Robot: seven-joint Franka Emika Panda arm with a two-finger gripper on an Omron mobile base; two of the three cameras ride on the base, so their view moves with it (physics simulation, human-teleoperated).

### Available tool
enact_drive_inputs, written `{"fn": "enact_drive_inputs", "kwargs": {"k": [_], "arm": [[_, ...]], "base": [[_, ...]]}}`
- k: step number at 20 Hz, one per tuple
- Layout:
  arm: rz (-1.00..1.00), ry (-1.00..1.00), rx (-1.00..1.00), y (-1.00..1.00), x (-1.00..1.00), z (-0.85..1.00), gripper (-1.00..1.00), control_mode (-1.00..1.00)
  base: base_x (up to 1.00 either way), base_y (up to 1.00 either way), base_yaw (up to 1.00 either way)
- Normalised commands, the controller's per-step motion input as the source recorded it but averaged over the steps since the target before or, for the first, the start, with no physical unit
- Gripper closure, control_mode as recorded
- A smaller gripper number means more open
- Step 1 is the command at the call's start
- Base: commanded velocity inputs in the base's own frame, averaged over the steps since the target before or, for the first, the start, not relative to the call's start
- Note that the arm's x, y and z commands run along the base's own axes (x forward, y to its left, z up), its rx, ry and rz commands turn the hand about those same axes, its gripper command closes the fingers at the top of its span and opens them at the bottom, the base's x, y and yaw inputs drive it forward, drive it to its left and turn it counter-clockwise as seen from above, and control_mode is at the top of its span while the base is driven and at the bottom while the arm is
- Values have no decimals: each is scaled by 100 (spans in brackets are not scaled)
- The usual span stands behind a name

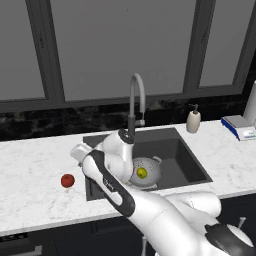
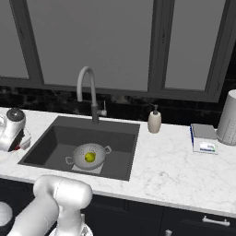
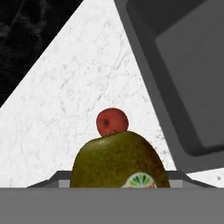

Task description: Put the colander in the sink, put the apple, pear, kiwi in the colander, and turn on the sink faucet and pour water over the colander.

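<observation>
Olive-brown kiwi (image 3: 119,161) cut off below by the hand view's bottom band, hiding the round red apple's (image 3: 112,121) lower edge; claw fingertips partly visible.

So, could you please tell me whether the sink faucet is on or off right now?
Off: no stream falls from the sink faucet toward the colander in either base view.

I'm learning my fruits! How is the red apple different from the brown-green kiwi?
The apple is red; the kiwi is dull olive-brown. The apple sits alone on the white counter; the kiwi is up against the hand camera, seemingly between the jaws. The kiwi wears a sticker; the apple shows none. Both are small, roundish fruits.
</observation>
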Motion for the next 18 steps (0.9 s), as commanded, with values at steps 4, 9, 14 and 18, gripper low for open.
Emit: {"fn": "enact_drive_inputs", "kwargs": {"k": [4, 9, 14, 18], "arm": [[-28, -1, -3, -100, -22, 62, 100, -100], [-30, 10, -18, -100, 0, 61, 100, -100], [-27, 25, -21, -100, 0, 45, 100, -100], [-9, 17, -17, -100, -4, 11, 100, -100]], "base": [[0, 0, 0], [0, 0, 0], [0, 0, 0], [0, 0, 0]]}}
